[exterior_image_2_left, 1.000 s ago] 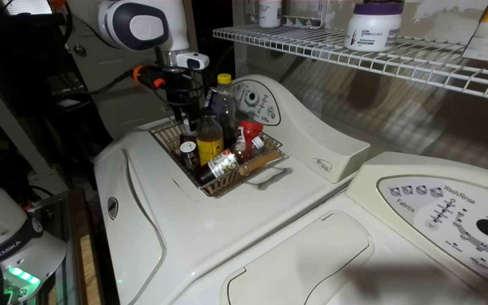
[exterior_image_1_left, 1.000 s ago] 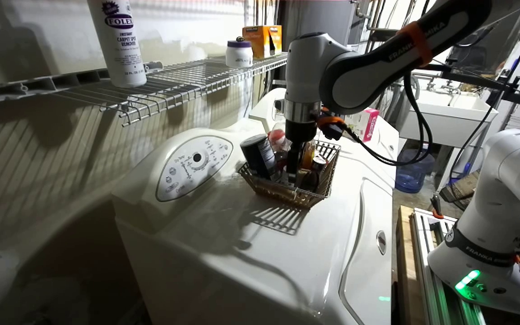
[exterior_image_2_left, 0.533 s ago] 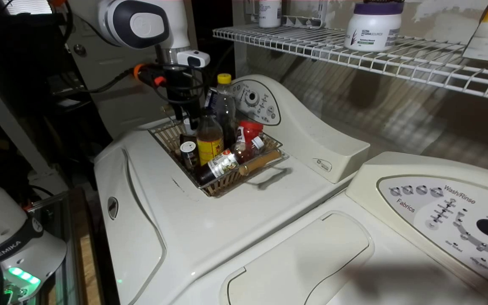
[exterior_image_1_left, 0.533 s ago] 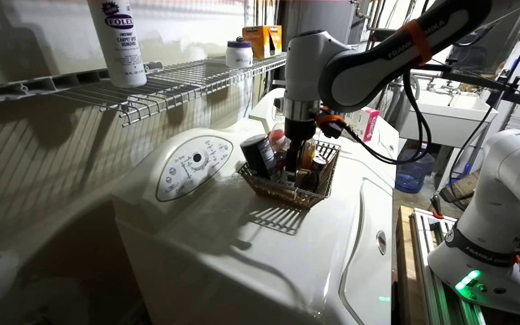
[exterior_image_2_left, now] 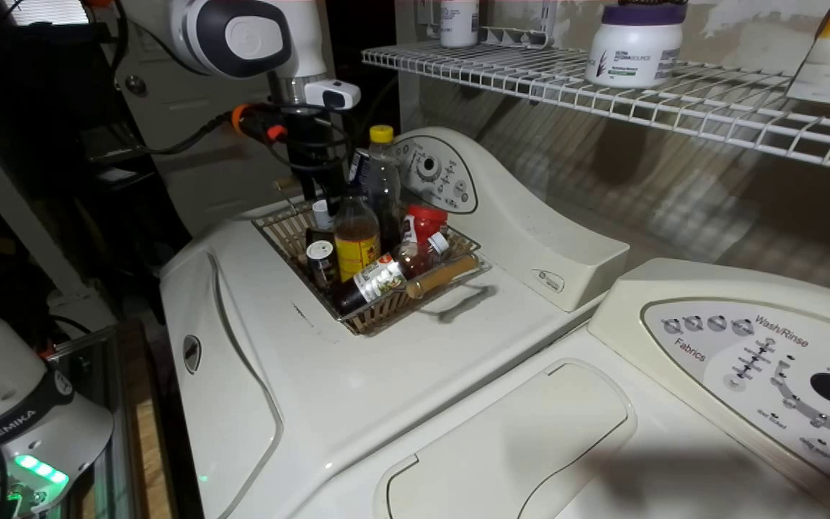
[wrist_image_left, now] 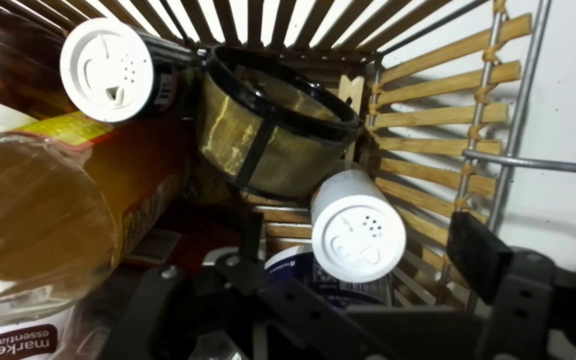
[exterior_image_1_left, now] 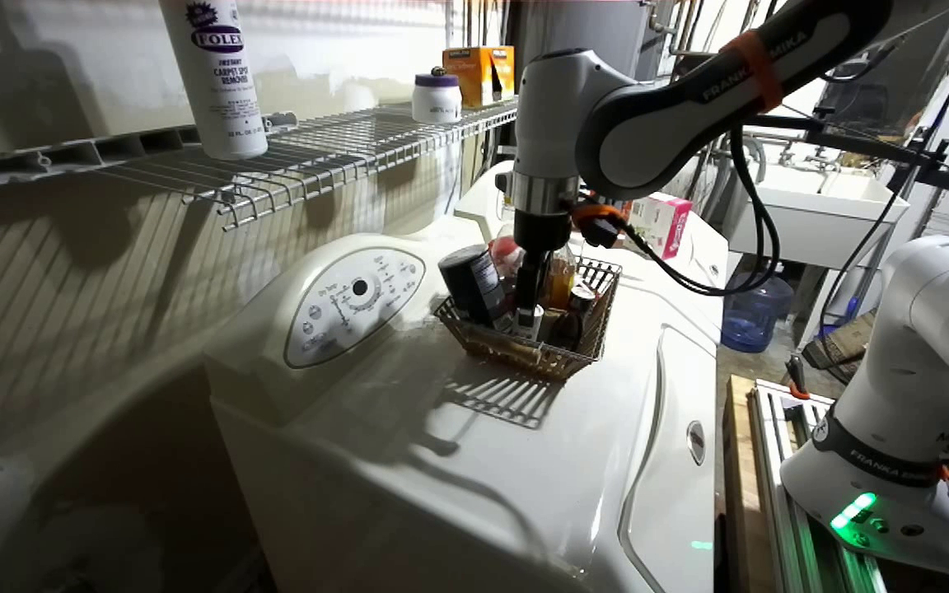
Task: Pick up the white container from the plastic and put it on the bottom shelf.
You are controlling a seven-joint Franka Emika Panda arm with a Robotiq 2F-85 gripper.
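As I inspect remotely, the jaws stand parted, the white container [wrist_image_left: 358, 235] showing between their 2 fingers [wrist_image_left: 478, 260] in the wrist view, a gap visible either side. It sits in the basket [wrist_image_left: 440, 116], beside a mesh filter [wrist_image_left: 273, 145]; the basket rests on the dryer [exterior_image_2_left: 386, 378], lower than the wire shelf [exterior_image_2_left: 624, 104].

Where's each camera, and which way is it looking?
An exterior view: away from the arm, looking down at the basket, shelf at picture left; arm and base show.
An exterior view: opposite end, looking down past a washer toward the basket, shelf at picture right; arm and base show.
Wrist view: on the arm's end, peering into the basket; open gripper shows.
Both exterior views share basket, shelf, arm and base.
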